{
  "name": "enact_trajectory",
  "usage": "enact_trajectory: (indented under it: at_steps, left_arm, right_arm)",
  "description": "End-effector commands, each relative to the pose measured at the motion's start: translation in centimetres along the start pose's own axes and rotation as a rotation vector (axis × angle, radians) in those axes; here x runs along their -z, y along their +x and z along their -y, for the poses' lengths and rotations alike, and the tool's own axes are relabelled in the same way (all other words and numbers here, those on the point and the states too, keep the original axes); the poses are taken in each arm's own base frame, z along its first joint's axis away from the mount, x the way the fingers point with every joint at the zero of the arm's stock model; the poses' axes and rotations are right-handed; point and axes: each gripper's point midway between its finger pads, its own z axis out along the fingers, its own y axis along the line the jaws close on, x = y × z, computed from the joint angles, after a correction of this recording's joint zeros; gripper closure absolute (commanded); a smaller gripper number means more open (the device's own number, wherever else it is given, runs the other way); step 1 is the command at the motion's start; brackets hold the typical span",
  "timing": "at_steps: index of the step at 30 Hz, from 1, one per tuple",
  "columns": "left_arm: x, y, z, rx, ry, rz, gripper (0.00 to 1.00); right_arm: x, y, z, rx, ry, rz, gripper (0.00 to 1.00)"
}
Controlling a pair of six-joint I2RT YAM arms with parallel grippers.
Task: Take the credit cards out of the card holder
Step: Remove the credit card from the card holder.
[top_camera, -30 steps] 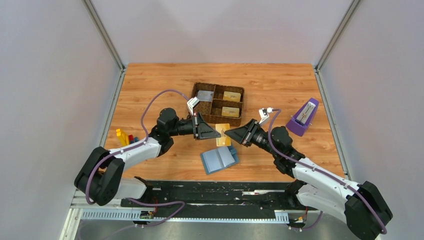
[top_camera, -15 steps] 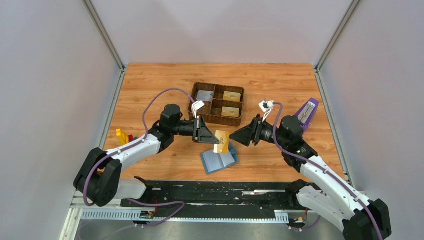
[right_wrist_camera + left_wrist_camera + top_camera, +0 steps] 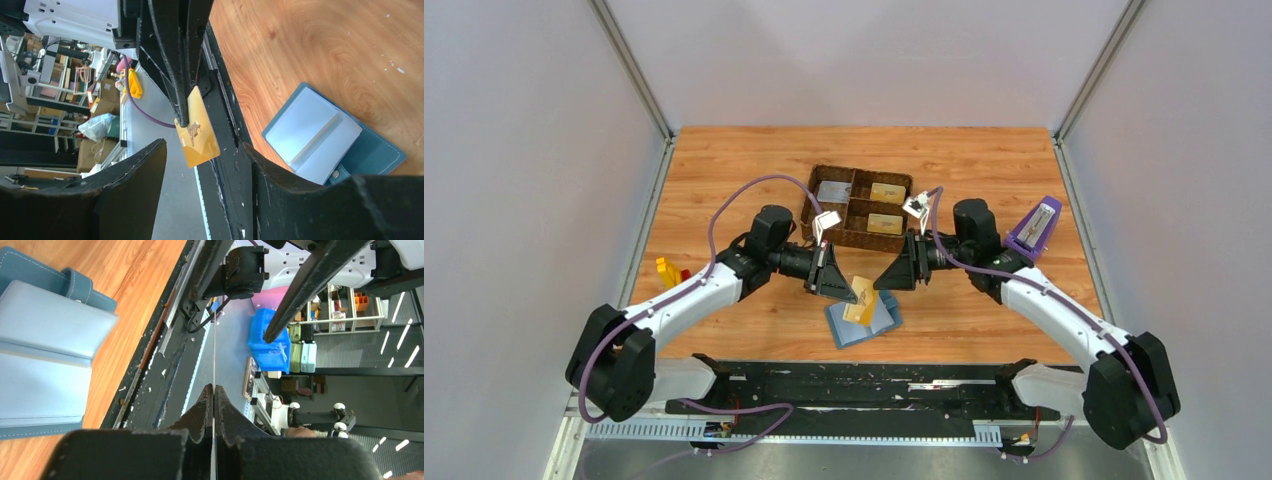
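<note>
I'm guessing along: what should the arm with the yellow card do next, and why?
Probably the left gripper should hand the gold card to the right gripper, to go to the woven tray: the card is clear of the open card holder, the right gripper is open, and other cards lie there.

Wallet (image 3: 45, 335) cut off at my left wrist view's edge, card (image 3: 214, 355) edge-on there, just a line, blocks (image 3: 668, 271) partly behind left arm (image 3: 699, 292)
</note>
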Motion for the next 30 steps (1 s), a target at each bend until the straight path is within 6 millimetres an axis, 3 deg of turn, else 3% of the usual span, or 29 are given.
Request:
enact_trajectory:
  at_steps: [1,5,8,12,14,20,30]
  left_arm:
    - [0.1,0.0,1.4,-0.063,0.043,-0.021,0.98]
    - [0.0,0.2,1.3,-0.058,0.045,-0.03,0.98]
    - [0.0,0.3,1.2,-0.056,0.044,-0.034,0.98]
    - [0.1,0.2,1.6,-0.069,0.039,-0.029,0.96]
    - [0.3,0.0,1.4,-0.08,0.009,-0.021,0.89]
    - [1.7,-1.6,0.2,-0.09,-0.145,0.078,0.54]
    - [3.4,-4.5,1.2,-0.094,-0.148,0.285,0.44]
  right_arm:
    - [-0.5,-0.7,-1.4,0.075,-0.092,-0.048,0.45]
    - [-1.2,-0.4,-1.2,0.066,-0.109,-0.075,0.45]
    - [-1.9,-0.1,-1.2,0.052,-0.122,-0.099,0.53]
    - [-2.2,-0.1,-1.2,0.032,-0.126,-0.108,0.86]
    - [-2.1,-0.2,-1.1,0.03,-0.117,-0.093,0.99]
    - [-1.8,-1.3,-1.1,0.001,-0.059,0.016,1.0]
    - [-0.1,-4.6,-2.0,-0.111,-0.027,0.325,1.0]
